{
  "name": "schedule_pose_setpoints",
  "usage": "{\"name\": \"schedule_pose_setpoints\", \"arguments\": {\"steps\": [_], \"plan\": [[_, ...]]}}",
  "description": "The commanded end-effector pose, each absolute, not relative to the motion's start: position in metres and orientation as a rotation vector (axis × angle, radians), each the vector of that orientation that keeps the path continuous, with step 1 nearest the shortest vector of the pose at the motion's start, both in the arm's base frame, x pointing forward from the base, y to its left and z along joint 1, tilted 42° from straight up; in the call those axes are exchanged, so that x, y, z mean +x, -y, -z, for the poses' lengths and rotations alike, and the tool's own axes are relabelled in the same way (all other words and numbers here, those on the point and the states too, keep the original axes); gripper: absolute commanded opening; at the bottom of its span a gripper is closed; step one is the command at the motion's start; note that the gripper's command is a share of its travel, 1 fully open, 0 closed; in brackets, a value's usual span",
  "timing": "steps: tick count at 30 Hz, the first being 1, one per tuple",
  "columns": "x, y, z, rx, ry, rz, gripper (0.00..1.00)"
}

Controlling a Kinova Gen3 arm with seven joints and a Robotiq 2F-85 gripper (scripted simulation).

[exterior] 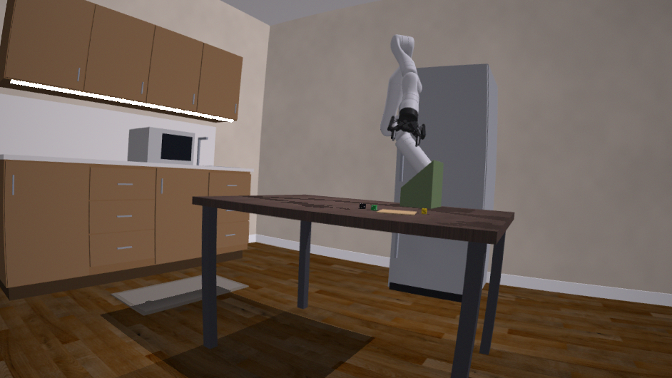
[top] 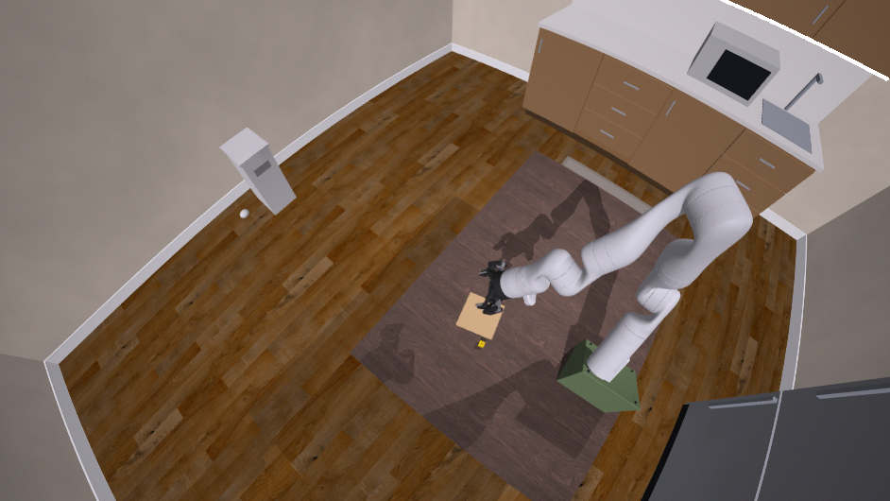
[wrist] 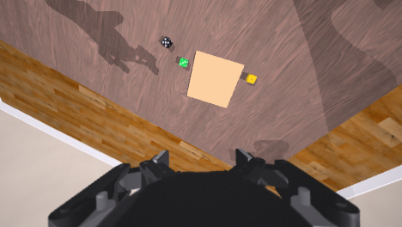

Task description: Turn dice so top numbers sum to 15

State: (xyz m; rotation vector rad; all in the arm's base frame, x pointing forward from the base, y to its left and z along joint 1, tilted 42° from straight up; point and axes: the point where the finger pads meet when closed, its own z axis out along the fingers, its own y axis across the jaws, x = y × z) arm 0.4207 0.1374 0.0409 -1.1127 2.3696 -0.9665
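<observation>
A tan square mat (wrist: 216, 78) lies flat on the dark wooden table; it also shows in the top view (top: 479, 315) and the exterior view (exterior: 396, 211). No die is on it. A green die (wrist: 183, 63) sits just off one edge of the mat, and a black die (wrist: 167, 42) lies a little beyond it. A yellow die (wrist: 252, 78) sits just off the opposite edge, also visible in the top view (top: 481, 342). My gripper (wrist: 202, 156) (exterior: 406, 129) is open and empty, high above the table. The top faces are too small to read.
The arm's green base block (exterior: 421, 185) stands on the table behind the mat. A fridge (exterior: 446, 173) is behind the table, and kitchen cabinets with a microwave (exterior: 162, 145) stand to the left. The table edge lies well away from the dice in the wrist view.
</observation>
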Motion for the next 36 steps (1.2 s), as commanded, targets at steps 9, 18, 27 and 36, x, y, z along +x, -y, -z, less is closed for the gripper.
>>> {"name": "schedule_pose_setpoints", "arguments": {"steps": [9, 18, 27, 36], "plan": [[0.457, -0.047, -0.072, -0.447, -2.564, 0.977, 1.0], [0.457, 0.039, -0.095, 0.252, -2.602, 0.959, 1.0], [0.443, 0.091, -0.107, 0.728, -2.547, 0.925, 1.0], [0.437, 0.109, -0.111, 0.898, -2.511, 0.907, 1.0]]}}
